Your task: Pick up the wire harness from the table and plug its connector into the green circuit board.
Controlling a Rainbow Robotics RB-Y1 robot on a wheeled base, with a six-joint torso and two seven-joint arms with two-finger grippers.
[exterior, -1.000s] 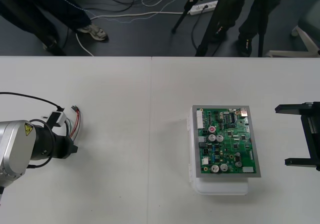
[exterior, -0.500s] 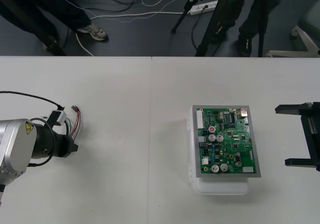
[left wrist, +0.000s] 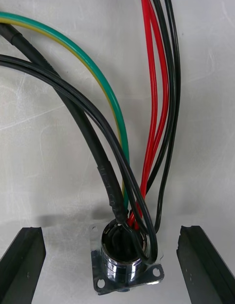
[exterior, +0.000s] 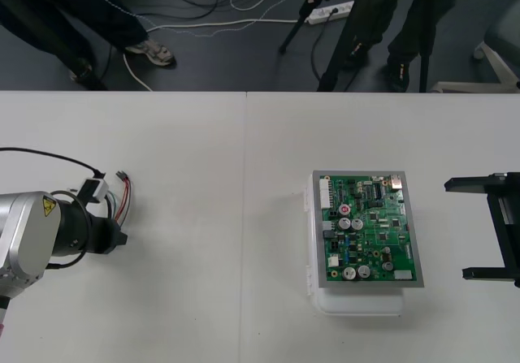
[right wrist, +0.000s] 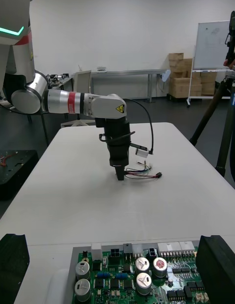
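Metal socket (left wrist: 126, 265) sat between the left gripper's (left wrist: 113, 235) wide-open, empty fingers; closing off-centre risked pinching wires (left wrist: 152, 113). Right gripper (exterior: 455, 229) idled open by the board (exterior: 366, 229).

The front camera hangs high over the table (exterior: 203, 217) and looks steeply down: floor (exterior: 244, 46) at 12 o'clock, circuit board (exterior: 370, 229) toward 4, left gripper (exterior: 120, 237) at 9. The right wrist camera sits low beside the circuit board (right wrist: 147, 274), facing level across the table at that gripper and the wires (right wrist: 142, 174) beside it. The left wrist camera looks straight down, very close, on those same wires (left wrist: 147, 113) and their socket (left wrist: 125, 260).
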